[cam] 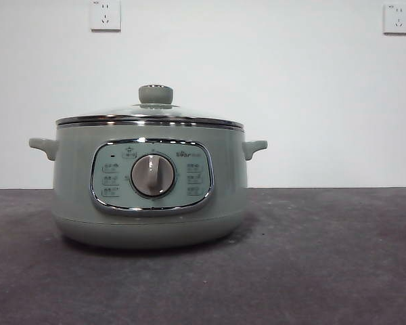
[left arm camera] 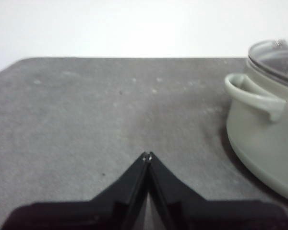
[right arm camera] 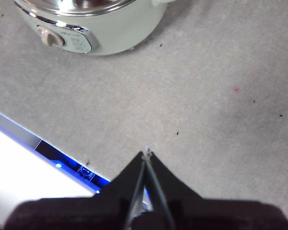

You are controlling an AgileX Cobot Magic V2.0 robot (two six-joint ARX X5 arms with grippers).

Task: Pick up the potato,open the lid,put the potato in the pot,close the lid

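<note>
The pale sage-green pot [cam: 149,183] stands on the dark table, its control panel and dial facing the front camera. The glass lid [cam: 152,114] with its green knob rests shut on the pot. The potato is out of view in all frames. My left gripper [left arm camera: 147,155] is shut with nothing in it, hovering over bare table to one side of the pot [left arm camera: 264,129], near its side handle. My right gripper [right arm camera: 147,153] is shut and empty, above the table's front edge, well away from the pot [right arm camera: 96,24].
The grey table surface [cam: 325,271] stretches around the pot. A white wall with two sockets stands behind. In the right wrist view the table's front edge [right arm camera: 48,143] shows with blue lights beneath it.
</note>
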